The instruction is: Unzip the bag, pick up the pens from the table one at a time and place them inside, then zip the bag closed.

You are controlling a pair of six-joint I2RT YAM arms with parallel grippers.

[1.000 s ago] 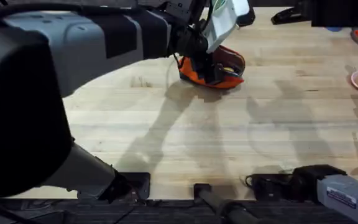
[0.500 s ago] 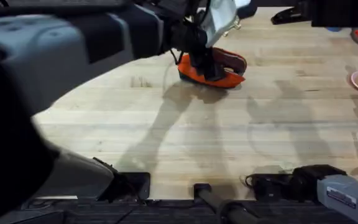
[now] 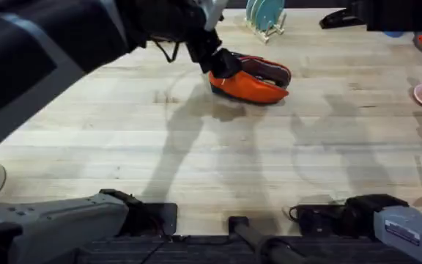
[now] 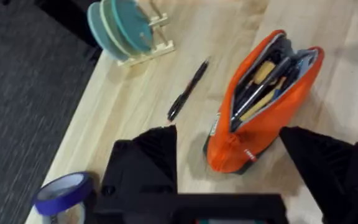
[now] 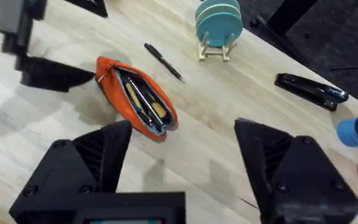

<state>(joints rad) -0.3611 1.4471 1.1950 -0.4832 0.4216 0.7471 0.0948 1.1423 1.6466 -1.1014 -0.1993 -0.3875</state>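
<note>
**Q:** Grippers first — how did they stand?

**A:** Both were spread wide with nothing between the fingers. The left gripper (image 4: 229,168) hung over the near end of the bag (image 4: 263,102), one finger to each side of that end and neither touching the fabric. The right gripper (image 5: 179,168) was well apart from the bag, above bare table (image 5: 229,124).

**Q:** And the bag?

**A:** It stood upright on the table, zipper undone, mouth gaping. The right wrist view showed slim dark and yellowish items inside it; I could not tell which pens they were. From overhead the left arm's dark bulk covered the pouch's left end.

**Q:** Any pen outside?

**A:** One black pen (image 4: 188,90) lay on the wood just beside the bag, between it and a rack of teal plates (image 4: 120,28).

**Q:** Anything else nearby?

**A:** A blue tape roll (image 4: 64,193) sat by the table's edge, and a black stapler (image 5: 309,91) lay farther off.
</note>
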